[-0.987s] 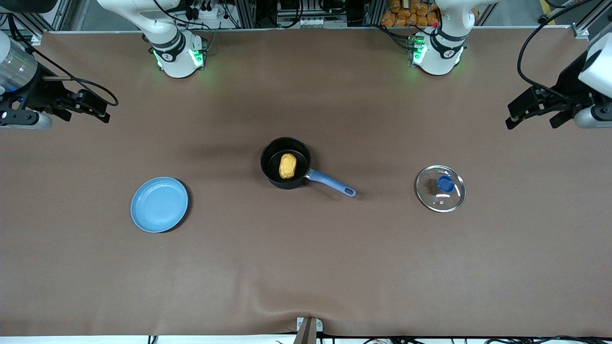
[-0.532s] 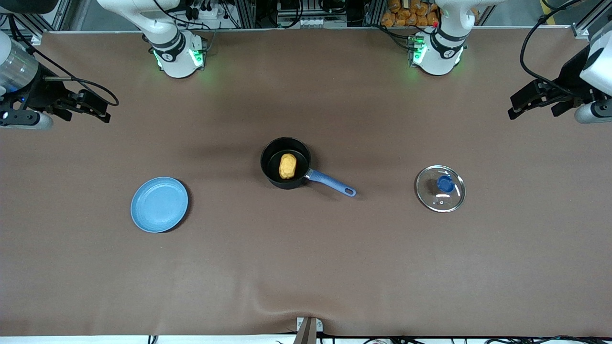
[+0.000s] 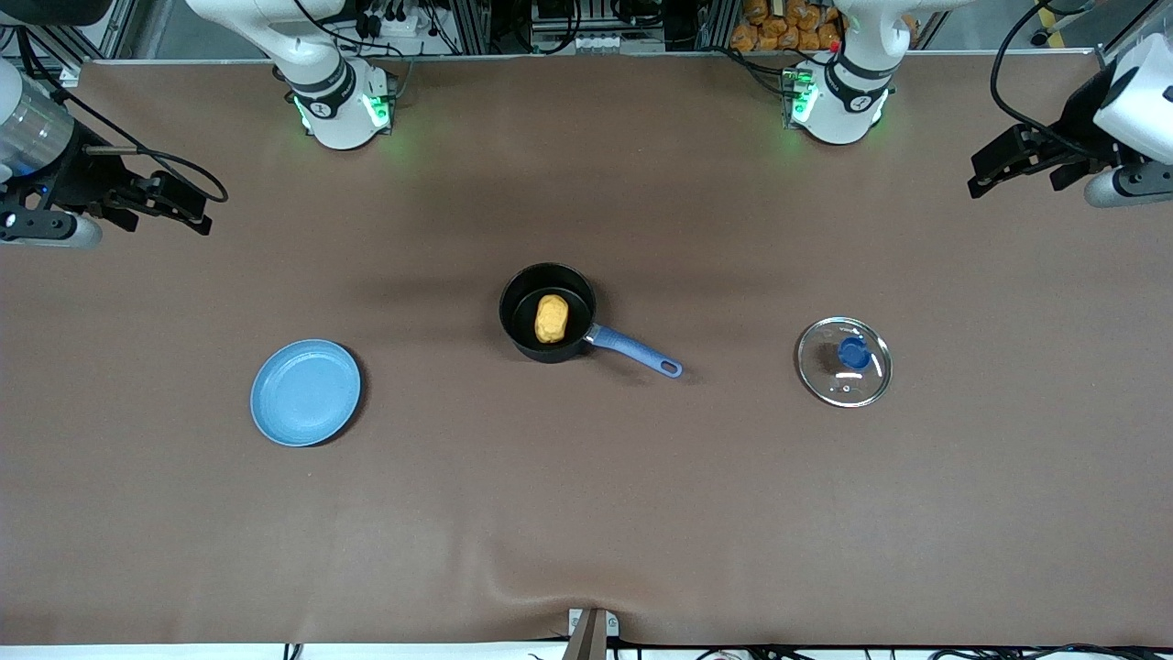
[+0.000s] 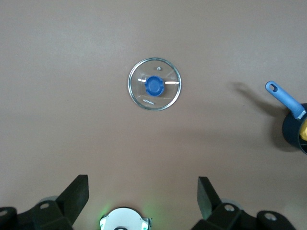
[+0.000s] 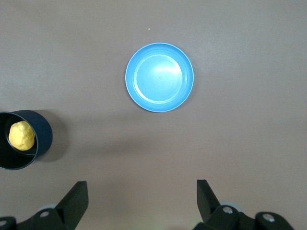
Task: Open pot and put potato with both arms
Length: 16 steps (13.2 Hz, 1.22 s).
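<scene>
Now we see the potato (image 3: 551, 318) lying inside the open pot (image 3: 547, 313) at mid-table, blue handle aimed toward the left arm's end. Its glass lid (image 3: 844, 361) rests flat on the cloth toward that same end, well apart from the pot. Toward the right arm's end sits a blue plate (image 3: 305, 392). Our left gripper (image 3: 1017, 165) and right gripper (image 3: 156, 203) hang spread and empty over their own table ends.

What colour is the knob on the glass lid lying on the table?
Blue; the knob sits at the lid's centre, clearest in the left wrist view.
</scene>
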Each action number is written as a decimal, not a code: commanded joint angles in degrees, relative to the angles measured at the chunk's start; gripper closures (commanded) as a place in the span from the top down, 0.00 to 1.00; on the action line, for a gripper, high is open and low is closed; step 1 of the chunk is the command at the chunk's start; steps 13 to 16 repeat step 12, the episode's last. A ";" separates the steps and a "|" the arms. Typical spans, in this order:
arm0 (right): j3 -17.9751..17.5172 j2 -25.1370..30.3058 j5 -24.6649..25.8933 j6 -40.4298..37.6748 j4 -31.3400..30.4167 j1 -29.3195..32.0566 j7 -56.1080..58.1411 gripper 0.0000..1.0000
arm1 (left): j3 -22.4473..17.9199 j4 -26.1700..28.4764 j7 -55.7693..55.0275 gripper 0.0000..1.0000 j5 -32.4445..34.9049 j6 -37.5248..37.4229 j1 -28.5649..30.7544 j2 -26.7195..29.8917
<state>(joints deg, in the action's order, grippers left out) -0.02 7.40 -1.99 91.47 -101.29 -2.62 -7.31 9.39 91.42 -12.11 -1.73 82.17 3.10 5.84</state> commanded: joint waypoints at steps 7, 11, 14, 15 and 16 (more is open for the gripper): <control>-1.03 2.35 -0.03 0.38 -1.90 1.65 0.54 1.00 | -2.00 1.92 -1.16 1.00 2.61 2.03 -1.69 1.19; -1.03 2.35 -0.03 0.47 -1.81 1.83 0.54 1.00 | -2.09 1.66 -1.25 1.00 2.43 2.03 -1.78 0.92; -1.03 2.35 -0.03 0.38 -1.81 1.83 0.54 1.00 | -2.09 1.65 -1.25 1.00 2.43 2.03 -1.78 0.92; -1.03 2.35 -0.03 0.38 -1.81 1.83 0.54 1.00 | -2.09 1.65 -1.25 1.00 2.43 2.03 -1.78 0.92; -1.03 2.35 -0.03 0.38 -1.81 1.83 0.54 1.00 | -2.09 1.65 -1.25 1.00 2.43 2.03 -1.78 0.92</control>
